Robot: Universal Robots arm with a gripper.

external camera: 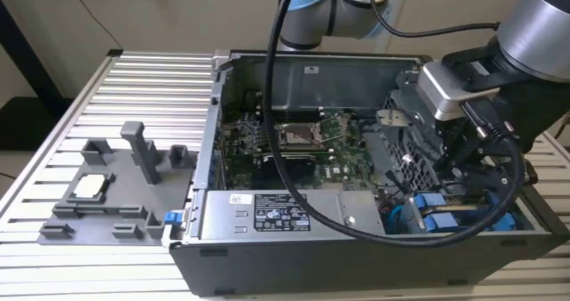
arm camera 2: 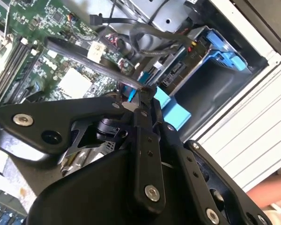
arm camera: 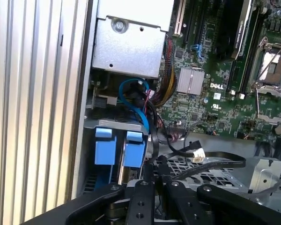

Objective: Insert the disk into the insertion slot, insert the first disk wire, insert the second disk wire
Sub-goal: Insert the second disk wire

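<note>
White lettering on motherboard (arm camera: 218,86), not read off; label on power supply (external camera: 280,215) too small to read.

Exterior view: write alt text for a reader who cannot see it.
A robot arm's gripper reaches into an open computer case at the exterior view's right, above blue drive-bay fittings. A grey fixture tray with upright posts sits on the ribbed table beside the case.

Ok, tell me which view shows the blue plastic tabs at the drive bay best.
The first wrist view: both blue plastic tabs face the camera unobstructed. The exterior view shows them small behind cables; the second wrist view shows them partly behind the fingers.
</note>
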